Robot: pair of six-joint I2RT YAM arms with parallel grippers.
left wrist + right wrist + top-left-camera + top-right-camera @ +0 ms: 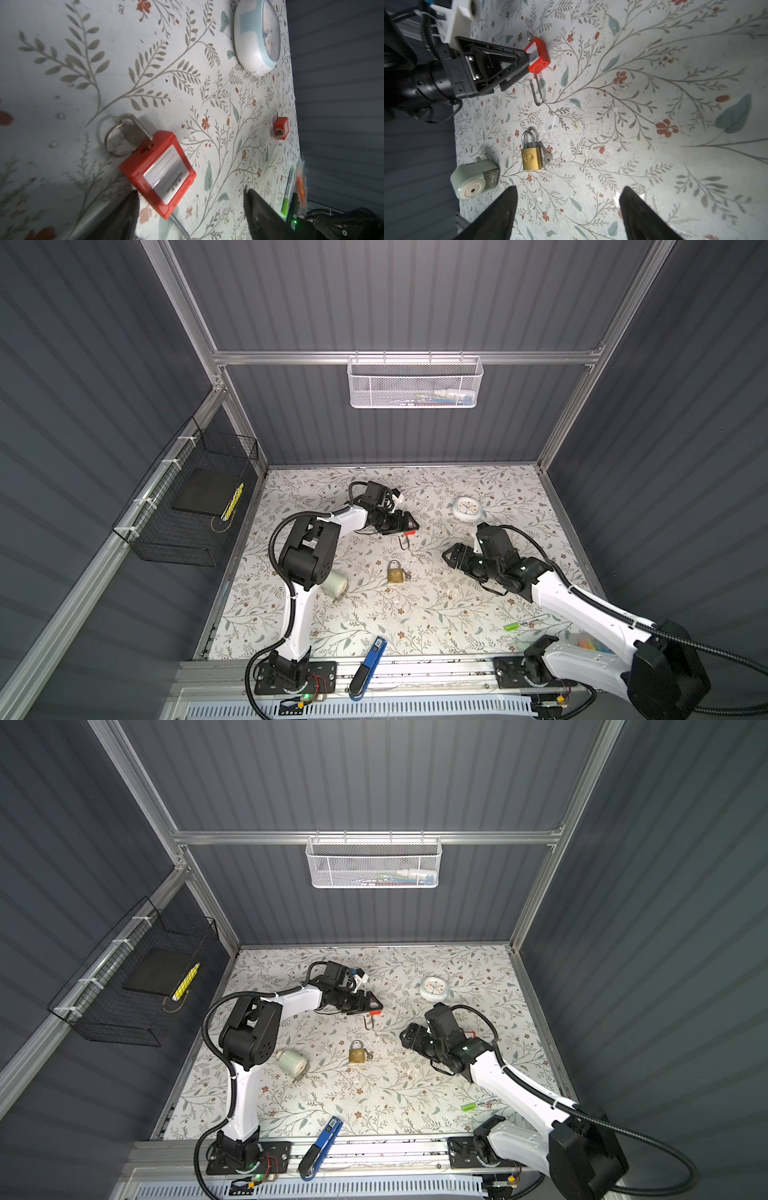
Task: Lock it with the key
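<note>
Early going here! The red plastic padlock with the long steel shackle lies flat on the floral tabletop, on the far side of the small brass padlock and apart from it. One shackle leg looks free, so I'd call it not yet locked. A silver key on a ring seems seated in its body. The left claw has its jaws apart right at the red body, clamping nothing. The right claw, jaws apart and empty, hovers on the brass padlock's right-arm side. The grip, closing the shackle and turning the key all look still to do.
</note>
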